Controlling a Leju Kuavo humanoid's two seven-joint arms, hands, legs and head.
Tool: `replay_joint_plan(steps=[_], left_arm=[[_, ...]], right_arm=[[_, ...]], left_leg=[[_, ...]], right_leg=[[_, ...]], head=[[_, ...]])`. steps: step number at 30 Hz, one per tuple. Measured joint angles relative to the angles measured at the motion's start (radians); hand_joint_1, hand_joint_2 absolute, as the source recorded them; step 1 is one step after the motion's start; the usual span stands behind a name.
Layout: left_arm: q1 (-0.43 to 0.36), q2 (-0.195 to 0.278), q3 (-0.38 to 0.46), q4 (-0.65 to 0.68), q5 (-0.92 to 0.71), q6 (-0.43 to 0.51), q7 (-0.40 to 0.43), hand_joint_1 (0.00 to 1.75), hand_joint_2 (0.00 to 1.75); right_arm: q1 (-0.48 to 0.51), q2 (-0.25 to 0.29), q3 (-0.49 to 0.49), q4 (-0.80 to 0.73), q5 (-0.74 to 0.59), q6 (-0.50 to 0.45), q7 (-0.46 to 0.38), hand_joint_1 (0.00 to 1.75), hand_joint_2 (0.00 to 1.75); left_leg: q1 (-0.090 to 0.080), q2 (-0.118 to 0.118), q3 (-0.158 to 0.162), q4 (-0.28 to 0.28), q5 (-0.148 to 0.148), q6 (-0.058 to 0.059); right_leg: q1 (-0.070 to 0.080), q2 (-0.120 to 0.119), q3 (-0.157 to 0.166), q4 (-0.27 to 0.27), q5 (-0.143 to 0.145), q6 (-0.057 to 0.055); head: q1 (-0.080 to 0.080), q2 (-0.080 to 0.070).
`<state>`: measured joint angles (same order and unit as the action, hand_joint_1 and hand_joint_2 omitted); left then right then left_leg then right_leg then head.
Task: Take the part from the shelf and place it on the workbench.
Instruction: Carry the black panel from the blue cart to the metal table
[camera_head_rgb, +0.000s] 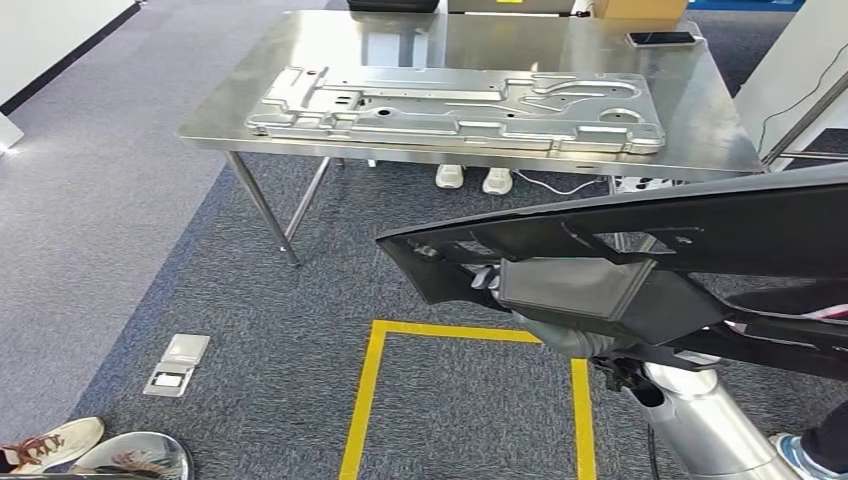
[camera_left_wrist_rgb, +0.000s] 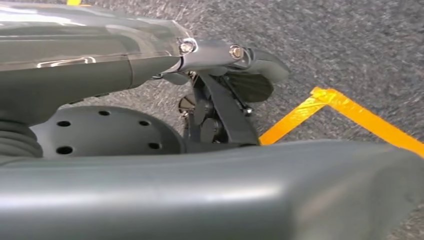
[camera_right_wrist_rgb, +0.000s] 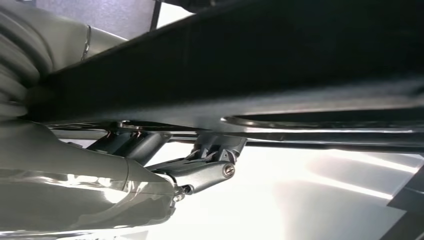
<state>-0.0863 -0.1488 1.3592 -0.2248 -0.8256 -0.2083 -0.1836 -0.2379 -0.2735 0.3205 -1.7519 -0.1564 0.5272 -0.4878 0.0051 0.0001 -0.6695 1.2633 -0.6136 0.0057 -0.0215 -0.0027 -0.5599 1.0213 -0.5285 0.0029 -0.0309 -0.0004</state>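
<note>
We are in the carrying step: the black part (camera_head_rgb: 640, 250), a long dark plastic panel, is off the shelf and held in the air short of the workbench (camera_head_rgb: 720, 140), with a stretch of carpet between its tip and the near edge of the bench. Our right hand (camera_right_wrist_rgb: 200, 170) grips it from underneath, thumb and darker fingers pressed up against the panel's underside in the right wrist view. Our left hand (camera_left_wrist_rgb: 220, 100) hangs over the carpet near a strip of yellow floor tape (camera_left_wrist_rgb: 345, 110), holding nothing that we can see; how far its dark fingers are curled or open, we cannot tell for sure.

A large stamped metal panel (camera_head_rgb: 455, 105) already lies along the near side of the workbench, and a phone (camera_head_rgb: 660, 39) sits toward the far edge. As we judge it, the next move calls for closing on the bench, lifting the part clear of its near edge and finding bare steel beside or behind the metal panel to set it down
</note>
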Motion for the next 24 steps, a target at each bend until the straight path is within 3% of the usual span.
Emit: replay_joint_plan(steps=[2, 3, 4, 8, 10, 12, 13, 14, 15, 17, 18, 20, 22, 24], left_arm=[[-0.001, 0.001, 0.000, 0.000, 0.000, 0.000, 0.000, 0.00, 1.75], [-0.001, 0.001, 0.000, 0.000, 0.000, 0.000, 0.000, 0.00, 1.75], [-0.002, 0.001, 0.000, 0.000, 0.000, 0.000, 0.000, 0.00, 1.75], [-0.002, 0.002, 0.000, 0.000, 0.000, 0.000, 0.000, 0.00, 1.75], [-0.002, 0.001, 0.000, 0.000, 0.000, 0.000, -0.001, 0.00, 1.75], [-0.002, 0.001, 0.000, 0.000, 0.000, 0.000, 0.000, 0.00, 1.75], [-0.002, 0.000, 0.000, 0.000, 0.000, 0.000, 0.000, 0.00, 1.75], [-0.002, 0.000, 0.000, 0.000, 0.000, 0.000, 0.000, 0.00, 1.75], [-0.002, 0.000, 0.000, 0.000, 0.000, 0.000, 0.000, 0.00, 1.75], [-0.002, 0.000, 0.000, 0.000, 0.000, 0.000, 0.000, 0.00, 1.75], [-0.002, 0.000, 0.000, 0.000, 0.000, 0.000, 0.000, 0.00, 1.75], [-0.002, 0.000, 0.000, 0.000, 0.000, 0.000, 0.000, 0.00, 1.75], [-0.002, 0.000, 0.000, 0.000, 0.000, 0.000, 0.000, 0.00, 1.75], [-0.003, 0.000, 0.000, 0.000, 0.000, 0.000, 0.000, 0.00, 1.75]], right_arm=[[-0.001, 0.000, 0.000, 0.000, 0.000, 0.000, 0.000, 1.75, 1.75], [-0.001, 0.000, 0.000, 0.000, 0.000, 0.000, 0.000, 1.75, 1.75], [-0.001, 0.000, 0.000, 0.000, 0.000, 0.000, 0.000, 1.75, 1.75], [-0.003, 0.000, -0.001, -0.001, 0.000, 0.000, 0.000, 1.75, 1.75], [-0.004, 0.000, -0.002, -0.001, 0.000, 0.000, 0.000, 1.75, 1.75], [-0.003, 0.000, -0.001, 0.000, 0.000, 0.000, 0.000, 1.75, 1.75], [-0.001, 0.000, -0.001, 0.000, 0.000, 0.000, 0.000, 1.75, 1.75], [0.001, 0.000, -0.001, 0.000, 0.000, 0.000, 0.000, 1.75, 1.75], [0.002, 0.000, -0.001, 0.001, 0.000, 0.000, 0.000, 1.75, 1.75], [0.000, 0.000, -0.001, 0.000, 0.000, 0.000, 0.000, 1.75, 1.75], [0.000, 0.000, -0.001, 0.000, 0.000, 0.000, 0.000, 1.75, 1.75], [0.000, 0.000, -0.001, 0.000, 0.000, 0.000, 0.000, 1.75, 1.75], [0.001, 0.000, -0.001, 0.000, 0.000, 0.000, 0.000, 1.75, 1.75], [-0.001, 0.000, -0.001, -0.001, 0.000, 0.000, 0.000, 1.75, 1.75]], left_leg=[[-0.003, -0.001, 0.062, -0.138, 0.072, 0.011], [-0.005, -0.002, 0.086, -0.193, 0.093, 0.017], [-0.008, -0.003, 0.099, -0.225, 0.100, 0.022], [-0.006, -0.001, 0.103, -0.248, 0.100, 0.034], [-0.002, 0.001, 0.107, -0.257, 0.105, 0.040], [-0.003, 0.002, 0.107, -0.257, 0.105, 0.042], [-0.003, 0.003, 0.107, -0.256, 0.105, 0.042], [-0.004, 0.003, 0.108, -0.256, 0.104, 0.042], [-0.004, 0.003, 0.109, -0.255, 0.104, 0.042], [-0.004, 0.002, 0.114, -0.253, 0.100, 0.039], [-0.006, 0.001, 0.113, -0.250, 0.098, 0.036], [-0.009, 0.000, 0.110, -0.246, 0.095, 0.029], [-0.009, 0.000, 0.109, -0.244, 0.093, 0.024], [-0.007, 0.000, 0.100, -0.216, 0.069, 0.014]], right_leg=[[0.002, 0.002, 0.003, 0.000, -0.002, 0.002], [0.002, 0.003, 0.002, 0.000, -0.002, 0.004], [0.003, 0.003, -0.001, 0.001, -0.003, 0.008], [0.002, 0.003, -0.006, 0.008, -0.012, 0.029], [0.003, 0.003, -0.035, 0.080, -0.061, 0.034], [0.003, 0.004, -0.095, 0.212, -0.124, 0.037], [0.003, 0.003, -0.117, 0.260, -0.137, 0.038], [0.003, 0.003, -0.124, 0.276, -0.131, 0.039], [0.003, 0.003, -0.111, 0.247, -0.104, 0.040], [0.002, 0.002, -0.048, 0.113, -0.033, 0.038], [0.002, 0.003, -0.021, 0.051, -0.010, 0.036], [0.004, 0.004, 0.000, 0.001, -0.002, 0.029], [0.005, 0.006, -0.002, 0.000, -0.001, 0.020], [0.001, 0.004, -0.001, -0.001, 0.001, 0.009]], head=[[0.000, 0.000], [0.000, 0.000], [0.000, 0.000], [0.000, 0.000], [0.001, 0.000], [0.001, 0.000], [0.001, 0.000], [0.001, 0.000], [0.001, 0.000], [0.001, 0.000], [0.001, 0.000], [0.001, 0.000], [0.000, 0.000], [0.000, 0.000]])
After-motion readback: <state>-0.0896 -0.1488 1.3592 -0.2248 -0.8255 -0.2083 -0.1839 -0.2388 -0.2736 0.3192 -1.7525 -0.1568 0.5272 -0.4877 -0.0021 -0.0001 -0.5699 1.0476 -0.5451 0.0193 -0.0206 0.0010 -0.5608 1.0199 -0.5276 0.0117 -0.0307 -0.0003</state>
